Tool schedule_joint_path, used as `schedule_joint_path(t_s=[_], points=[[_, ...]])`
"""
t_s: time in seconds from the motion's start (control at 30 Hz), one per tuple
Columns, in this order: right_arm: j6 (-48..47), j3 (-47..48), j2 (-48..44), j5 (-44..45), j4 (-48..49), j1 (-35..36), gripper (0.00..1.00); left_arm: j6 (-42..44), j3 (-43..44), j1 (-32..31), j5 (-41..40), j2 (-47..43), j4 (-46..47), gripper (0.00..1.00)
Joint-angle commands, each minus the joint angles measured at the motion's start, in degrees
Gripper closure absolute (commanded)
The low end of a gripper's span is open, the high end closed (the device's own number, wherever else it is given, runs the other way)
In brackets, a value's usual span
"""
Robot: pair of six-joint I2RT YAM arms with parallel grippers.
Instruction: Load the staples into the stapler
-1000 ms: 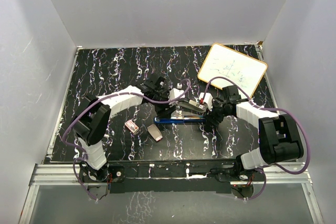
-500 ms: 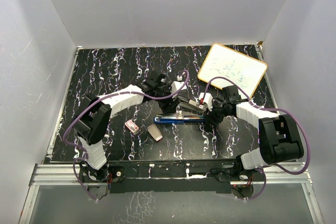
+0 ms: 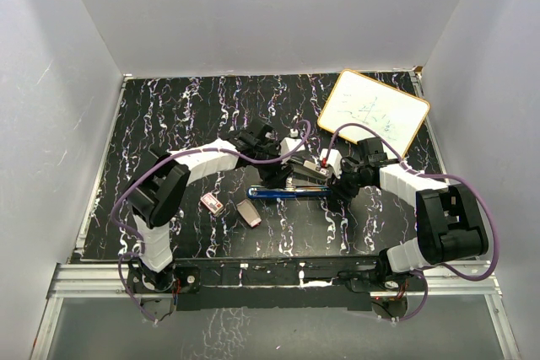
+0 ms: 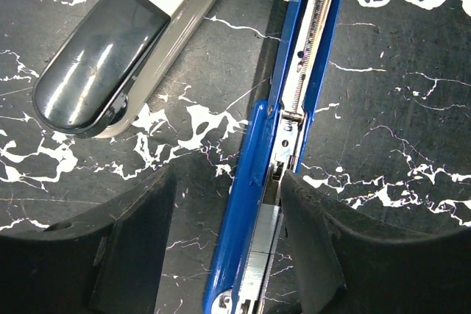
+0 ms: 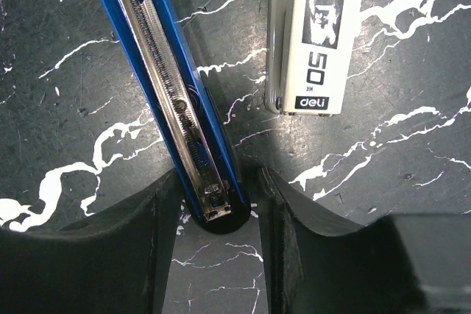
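The stapler lies open on the table, its blue magazine rail (image 3: 287, 193) below a second, white and black stapler (image 3: 305, 168). In the left wrist view the rail (image 4: 298, 101) holds a silver staple strip (image 4: 259, 255). My left gripper (image 4: 228, 244) is open and straddles the rail; its right finger (image 4: 316, 248) touches the rail. The second stapler lies beside it. My right gripper (image 5: 217, 244) is closing on the stapler's rear end (image 5: 213, 200). The red-pink staple box (image 3: 212, 204) and its tan inner tray (image 3: 250, 213) lie to the left, apart from both grippers.
A whiteboard with an orange rim (image 3: 374, 113) lies at the back right. White walls close in the black marbled table (image 3: 169, 115) on three sides. The second stapler's white labelled end (image 5: 316, 34) lies right of the rail in the right wrist view.
My left gripper has moved slightly right. The right arm and the stapler's rail have stayed put.
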Motion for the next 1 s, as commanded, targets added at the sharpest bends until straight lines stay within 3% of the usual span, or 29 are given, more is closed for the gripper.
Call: schedule_joint_path(t_s=[0.0,0.43,0.97], points=[[-0.12,-0.26,-1.41,2.45,0.8,0.29,0.54,0.64,0.1,-0.09,-0.12,-0.37,-0.39,0.44],[0.48,1.73,-2.36,0.87,-1.66,0.32,0.58,3.11,-1.88,-0.13,-1.37,0.88,-1.47,0.45],[4.8,12.44,-7.98,-10.38,-13.78,1.07,0.78,3.55,-9.72,-0.12,0.36,1.5,2.39,0.51]])
